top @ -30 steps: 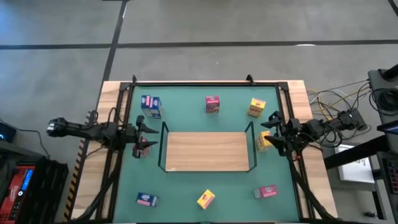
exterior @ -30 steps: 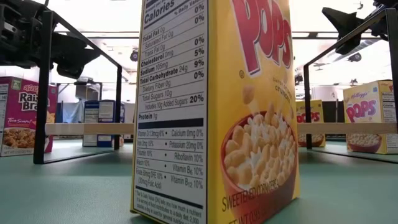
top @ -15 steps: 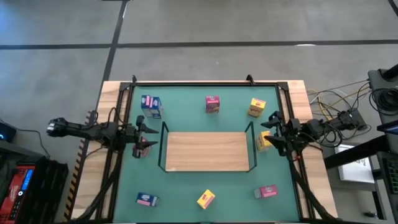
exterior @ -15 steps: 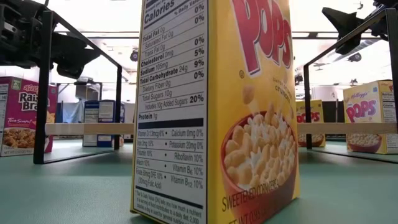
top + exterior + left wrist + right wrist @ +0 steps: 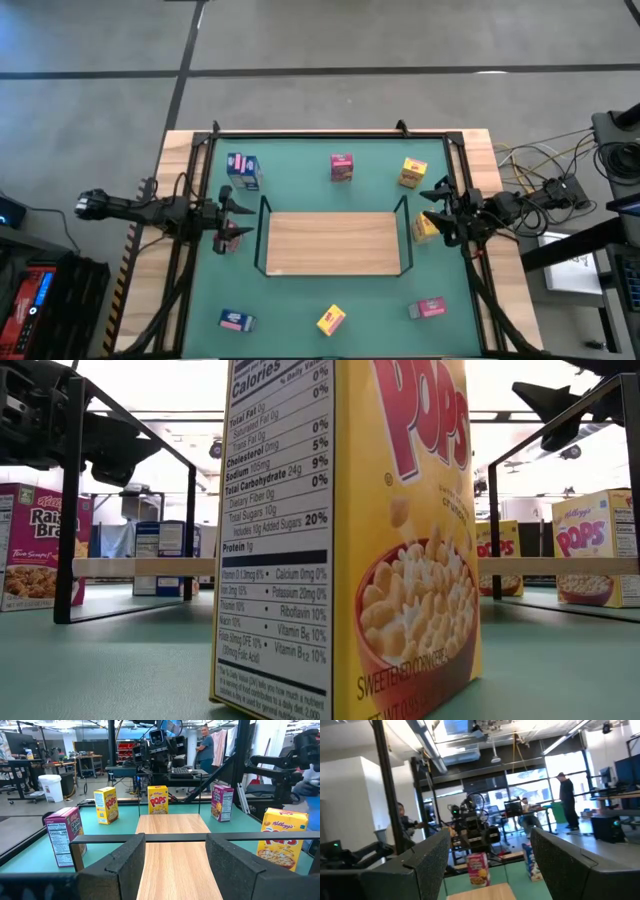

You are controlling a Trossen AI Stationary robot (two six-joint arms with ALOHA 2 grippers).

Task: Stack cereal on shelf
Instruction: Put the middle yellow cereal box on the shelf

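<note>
Nearest the low camera stands a yellow printed cardboard cereal box [image 5: 345,540], upright on the green desk [image 5: 300,300]. Other small cereal boxes, blue [image 5: 243,170], magenta [image 5: 341,167] and yellow [image 5: 413,172], ring the light-wood shelf board with black rails [image 5: 333,242], which is bare; nothing stacked yet.

Left tool [image 5: 232,222] hangs at the shelf's left end, right tool [image 5: 436,208] at its right end above a yellow box; both stand parted, holding nothing.

Boxes likely light, stiff but crushable, slick print; pinch across the narrow sides, gently.

High view gives the layout; low view reads the labels; wrist views show the gap between the fingers [image 5: 125,862] and people in the room beyond.
</note>
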